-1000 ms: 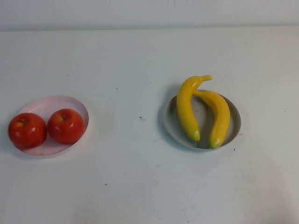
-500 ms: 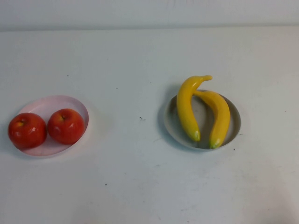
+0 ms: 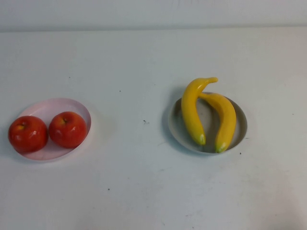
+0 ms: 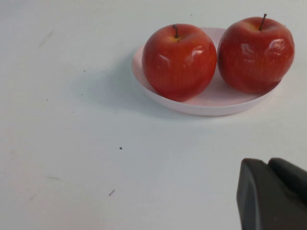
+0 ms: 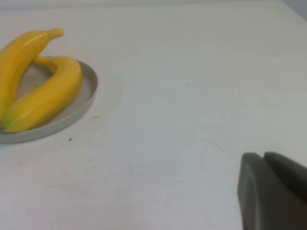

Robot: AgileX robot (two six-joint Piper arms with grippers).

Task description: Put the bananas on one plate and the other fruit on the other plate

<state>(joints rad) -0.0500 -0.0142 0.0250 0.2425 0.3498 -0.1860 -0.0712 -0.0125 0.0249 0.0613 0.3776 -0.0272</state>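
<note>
Two yellow bananas [image 3: 193, 111] [image 3: 225, 120] lie side by side on the grey plate [image 3: 242, 125] right of the table's middle, their stems crossing over its far rim. Two red apples [image 3: 28, 133] [image 3: 67, 129] sit on the pale pink plate [image 3: 57, 106] at the left. Neither arm shows in the high view. My left gripper [image 4: 268, 165] is shut and empty, drawn back from the apples [image 4: 179, 61] on the pink plate [image 4: 211, 103]. Drawn back from the bananas [image 5: 45, 93] and grey plate [image 5: 86, 93], my right gripper [image 5: 264, 160] is also shut and empty.
The white table [image 3: 144, 182] runs bare between and in front of the two plates, with a few small dark specks [image 3: 145, 121]. Its far edge meets a pale wall [image 3: 153, 14].
</note>
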